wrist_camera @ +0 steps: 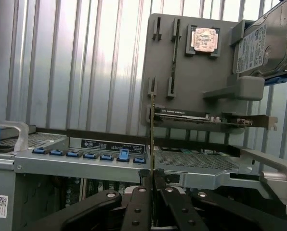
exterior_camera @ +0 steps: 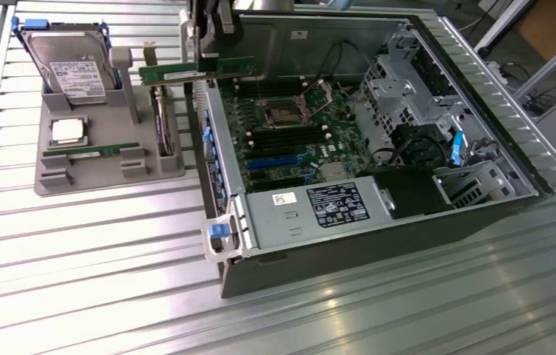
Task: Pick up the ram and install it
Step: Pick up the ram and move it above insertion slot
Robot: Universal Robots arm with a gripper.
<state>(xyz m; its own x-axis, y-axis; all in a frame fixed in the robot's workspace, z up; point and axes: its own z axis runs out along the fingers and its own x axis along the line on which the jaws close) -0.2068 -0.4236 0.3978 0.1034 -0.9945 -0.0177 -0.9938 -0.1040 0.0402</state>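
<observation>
Now the hand (wrist_camera: 152, 182) pinches the ram (exterior_camera: 196, 71).

Worktop (exterior_camera: 80, 281): ribbed metal slats. Computer case (exterior_camera: 357, 251): open, side panel off. Motherboard (exterior_camera: 288, 144): inside case; silver power supply (exterior_camera: 307, 211) at its 6 o'clock. Blue latch (exterior_camera: 219, 231): case's 7 o'clock corner. Grey holder tray (exterior_camera: 91, 181): on worktop, 9 o'clock of case. Hard drive (exterior_camera: 76, 66): tray's 12 o'clock, tilted. Square silver processor (exterior_camera: 68, 131): tray's 9 o'clock side. Upright bracketed card (exterior_camera: 165, 122): tray's 3 o'clock edge.
</observation>
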